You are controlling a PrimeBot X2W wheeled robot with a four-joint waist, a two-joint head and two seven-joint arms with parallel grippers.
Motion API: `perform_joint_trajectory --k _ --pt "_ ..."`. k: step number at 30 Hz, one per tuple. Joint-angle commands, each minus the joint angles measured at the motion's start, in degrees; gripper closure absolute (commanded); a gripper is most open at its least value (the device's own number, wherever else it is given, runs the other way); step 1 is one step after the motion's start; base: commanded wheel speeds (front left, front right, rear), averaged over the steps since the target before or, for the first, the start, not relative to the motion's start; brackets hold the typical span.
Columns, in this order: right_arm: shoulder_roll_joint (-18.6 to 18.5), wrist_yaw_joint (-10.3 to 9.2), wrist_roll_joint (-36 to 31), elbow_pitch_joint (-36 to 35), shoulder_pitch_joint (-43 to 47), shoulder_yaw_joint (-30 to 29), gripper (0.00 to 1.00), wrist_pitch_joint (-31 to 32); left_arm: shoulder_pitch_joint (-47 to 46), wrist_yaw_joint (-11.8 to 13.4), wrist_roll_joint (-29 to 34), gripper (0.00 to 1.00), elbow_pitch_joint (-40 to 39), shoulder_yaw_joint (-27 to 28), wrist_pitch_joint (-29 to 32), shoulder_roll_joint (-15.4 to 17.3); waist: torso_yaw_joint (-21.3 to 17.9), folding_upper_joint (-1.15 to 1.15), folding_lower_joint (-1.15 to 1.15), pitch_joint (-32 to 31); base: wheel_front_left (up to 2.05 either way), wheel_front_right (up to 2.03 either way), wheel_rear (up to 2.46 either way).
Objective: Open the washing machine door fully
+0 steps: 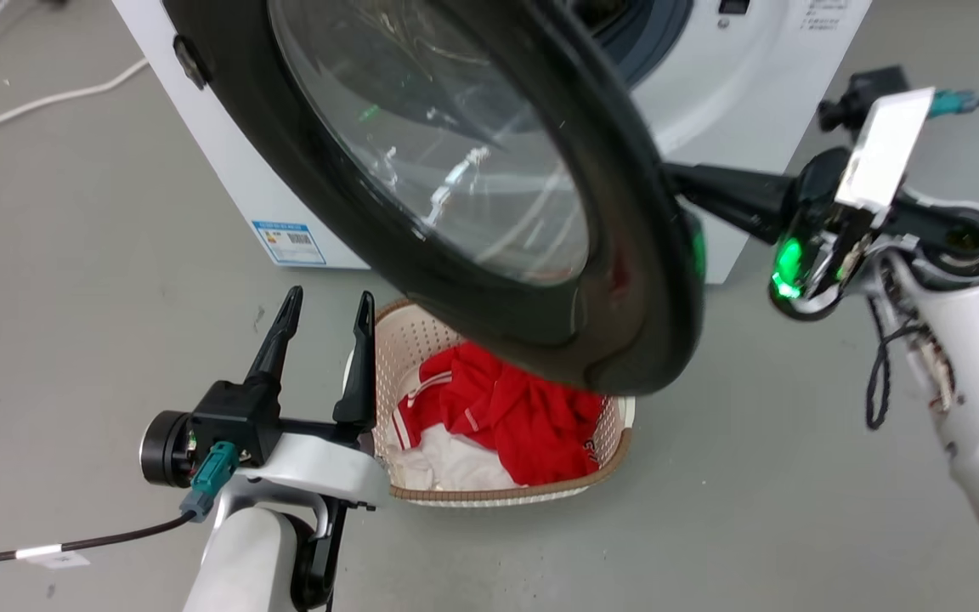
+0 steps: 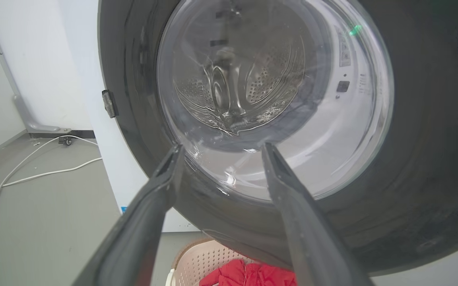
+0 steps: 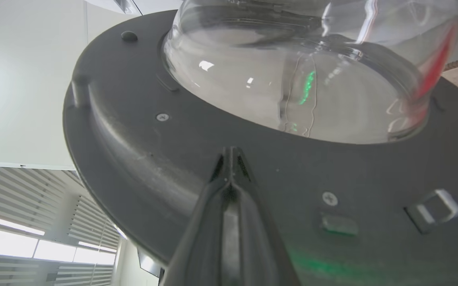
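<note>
The washing machine door (image 1: 625, 255), a big black ring around a bulging glass bowl, stands swung out from the white washing machine (image 1: 744, 102) and hangs over the basket. My right gripper (image 1: 683, 183) reaches in from the right behind the door's free edge. In the right wrist view its fingers are shut together, the tips (image 3: 232, 153) against the door's grey inner face (image 3: 153, 151) just below the glass. My left gripper (image 1: 328, 297) stands open low on the left, apart from the door. In the left wrist view it (image 2: 222, 147) points at the door's outer glass (image 2: 276, 91).
A beige laundry basket (image 1: 608, 459) with red and white clothes (image 1: 523, 416) sits on the floor under the door, just right of my left gripper. White cables (image 1: 31, 102) lie on the grey floor at the far left. A blue-bordered label (image 1: 290, 242) marks the machine's lower front.
</note>
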Motion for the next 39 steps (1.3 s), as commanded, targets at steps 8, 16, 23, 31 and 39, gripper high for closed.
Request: perform_joint_trajectory --k 8,16,23,31,39 --pt "2.5 0.14 1.5 -3.7 6.3 2.0 1.0 -0.2 2.0 0.0 0.0 0.0 0.6 0.0 -0.2 0.1 -0.2 0.0 0.01 -3.5 0.0 0.0 0.0" --pt "4.5 0.14 2.3 -7.4 11.2 3.8 1.0 -1.8 3.5 0.3 -0.3 0.0 0.8 -0.1 -0.2 0.1 -0.4 0.0 0.01 -6.1 0.0 0.0 0.0" --pt "6.9 0.14 1.6 -11.0 13.9 6.0 1.0 -4.2 4.4 0.5 -0.5 0.0 0.6 0.0 -0.2 0.1 -0.6 0.0 0.01 -6.7 0.0 0.0 0.0" --pt "8.9 0.14 1.5 -14.4 16.3 8.7 1.0 -5.9 4.8 0.5 -0.8 0.0 0.9 0.2 -0.2 0.1 -0.5 0.0 0.01 -6.8 0.0 0.0 0.0" --pt "9.1 0.14 0.4 -16.8 18.0 8.3 1.0 -11.1 4.9 0.9 -1.0 0.0 0.6 -0.1 -0.2 0.1 -0.4 0.0 0.01 -6.6 0.0 0.0 0.0"
